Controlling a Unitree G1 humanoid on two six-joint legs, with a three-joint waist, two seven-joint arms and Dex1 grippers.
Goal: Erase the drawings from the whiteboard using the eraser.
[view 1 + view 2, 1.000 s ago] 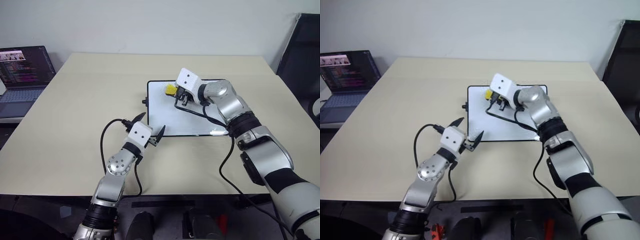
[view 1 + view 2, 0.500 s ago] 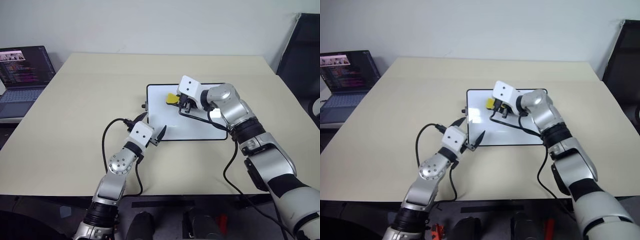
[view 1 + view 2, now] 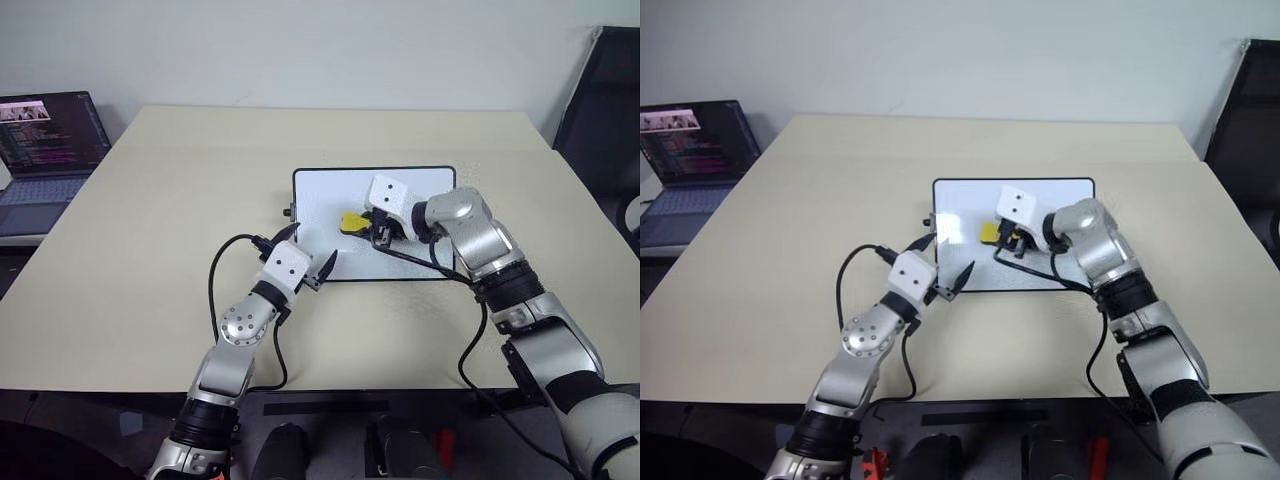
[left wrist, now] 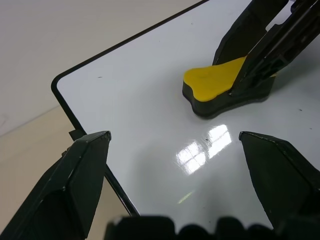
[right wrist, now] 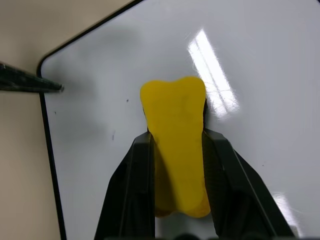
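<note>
**Eraser pressed to whiteboard**

Right gripper (image 3: 374,232) clenched on yellow eraser (image 3: 353,221), set flat on the whiteboard (image 3: 330,190) mid-surface. Left gripper (image 3: 306,258) spread wide, empty, hovering over the board's near left corner.

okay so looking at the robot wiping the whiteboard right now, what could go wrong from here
1. The left hand is open at the whiteboard's near left corner without clamping it, so the board could slide as the eraser drags across it.
2. The right hand grips only the eraser's rear part; pushing could twist it loose.
3. A wipe toward that corner may run the right hand into the left hand's fingers.
</note>
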